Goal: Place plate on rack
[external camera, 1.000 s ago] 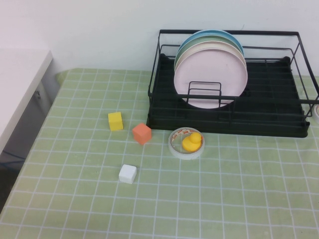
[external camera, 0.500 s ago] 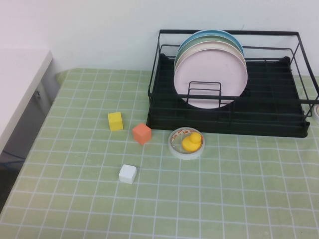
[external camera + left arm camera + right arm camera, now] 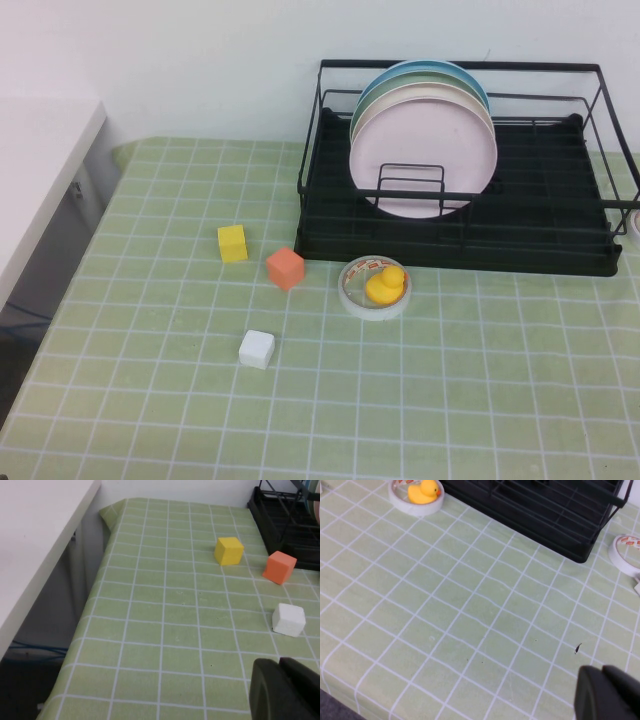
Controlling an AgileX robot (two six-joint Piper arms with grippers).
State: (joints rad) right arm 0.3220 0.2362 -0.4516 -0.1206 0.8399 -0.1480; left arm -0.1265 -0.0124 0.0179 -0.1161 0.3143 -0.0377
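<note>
Pink plate (image 3: 422,150) standing upright in rack (image 3: 560,235), front of stack, task looking finished. Left pincer (image 3: 285,690) and right pincer (image 3: 607,692) hovering high over counter (image 3: 450,400), well clear of rack, both pressed together. Best keeping arms away, not nudging plate.

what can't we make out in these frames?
- Left gripper: left wrist view, only a dark fingertip stub at the frame edge; absent from the high view.
- Right gripper: right wrist view, likewise cut off.
- Plates behind the pink plate in the rack: high view, only rim slivers show, so the count is unclear.
- Second tape roll: cut by the edge in both views.
</note>
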